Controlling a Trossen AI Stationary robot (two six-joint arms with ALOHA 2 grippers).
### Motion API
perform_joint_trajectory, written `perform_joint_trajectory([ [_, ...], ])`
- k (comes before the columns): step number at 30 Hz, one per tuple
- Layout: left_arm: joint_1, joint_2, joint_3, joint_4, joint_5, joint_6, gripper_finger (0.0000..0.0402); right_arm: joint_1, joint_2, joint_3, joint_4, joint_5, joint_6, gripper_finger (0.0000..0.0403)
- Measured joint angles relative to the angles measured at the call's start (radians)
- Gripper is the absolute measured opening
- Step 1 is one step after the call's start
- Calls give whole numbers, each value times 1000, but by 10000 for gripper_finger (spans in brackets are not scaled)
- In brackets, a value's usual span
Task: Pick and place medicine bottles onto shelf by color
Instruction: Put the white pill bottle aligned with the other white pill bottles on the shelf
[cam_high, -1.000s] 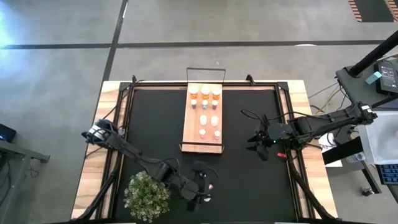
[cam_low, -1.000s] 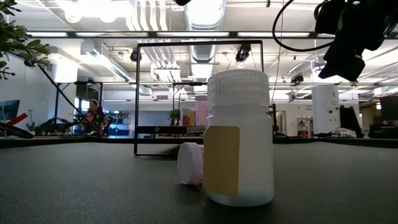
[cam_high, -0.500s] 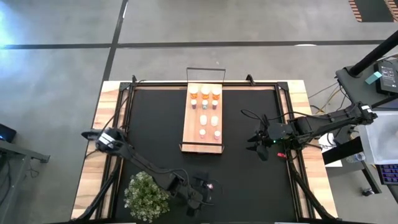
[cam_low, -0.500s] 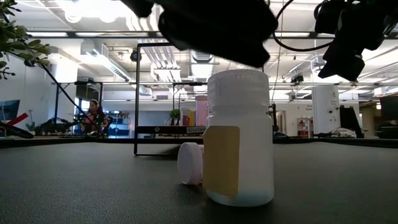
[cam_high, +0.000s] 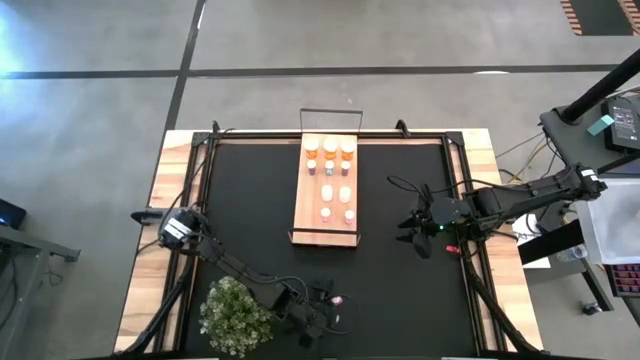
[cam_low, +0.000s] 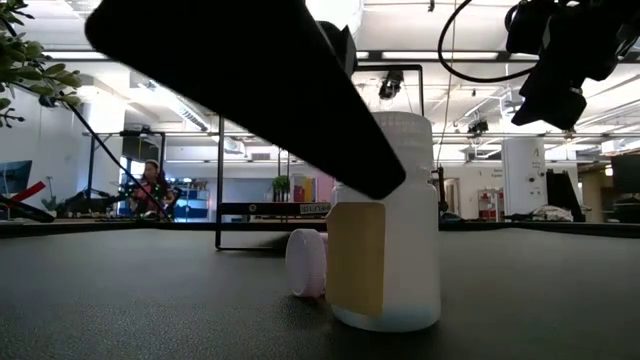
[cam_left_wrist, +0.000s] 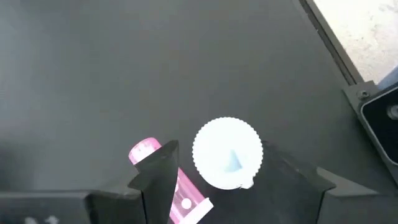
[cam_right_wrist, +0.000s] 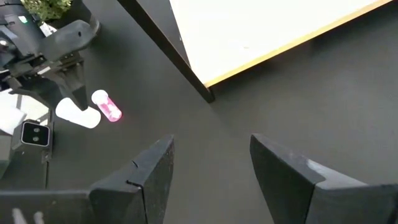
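Black mat (cam_high: 250, 200) — white bottle (cam_left_wrist: 227, 152), upright

The mat (cam_high: 250, 220) is black; the shelf (cam_high: 306, 215) is light wood, carrying orange bottles (cam_high: 329, 150) and white ones (cam_high: 336, 203). A white bottle (cam_low: 385, 225) bears a tan label; the lying bottle (cam_left_wrist: 163, 180) is pink; the plant (cam_high: 237, 314) is green.

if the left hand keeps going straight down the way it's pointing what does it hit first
Most likely the upright white bottle: the left hand hangs above it, open fingers either side of the cap. The pink bottle lying beside it sits under one finger, so that finger might touch it first; depth is unclear.
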Motion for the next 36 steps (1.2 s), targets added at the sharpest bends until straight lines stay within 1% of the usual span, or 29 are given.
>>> perform_joint_trajectory([
  [5, 0, -2, 2, 1, -1, 0, 201, 0, 0, 0, 0, 0, 0, 201],
  [7, 0, -2, 2, 1, -1, 0, 192, 0, 0, 0, 0, 0, 0, 201],
  [10, 5, -2, 2, 1, -1, 0, 166, 0, 0, 0, 0, 0, 0, 201],
  [14, 7, -2, 3, 3, 4, 0, 118, 0, 0, 0, 0, 0, 0, 201],
  [15, 7, -2, 4, 3, 14, 0, 113, 0, 0, 0, 0, 0, 0, 201],
  [19, 7, -5, 13, 21, 26, 6, 113, 0, 0, 0, 0, 0, 0, 201],
  [21, 10, -21, 20, 20, 28, 35, 113, 0, 0, 0, 0, 0, 0, 201],
  [26, 40, -112, 25, 14, 15, 150, 125, 0, 0, 0, 0, 0, 0, 201],
  [30, 92, -216, 24, -2, -29, 165, 124, 0, 0, 0, 0, 0, 0, 201],
  [34, 162, -331, 26, 23, -63, 166, 124, 0, 0, 0, 0, 0, 0, 201],
  [36, 195, -390, 26, 29, -105, 167, 124, 0, 0, 0, 0, 0, 0, 201],
])
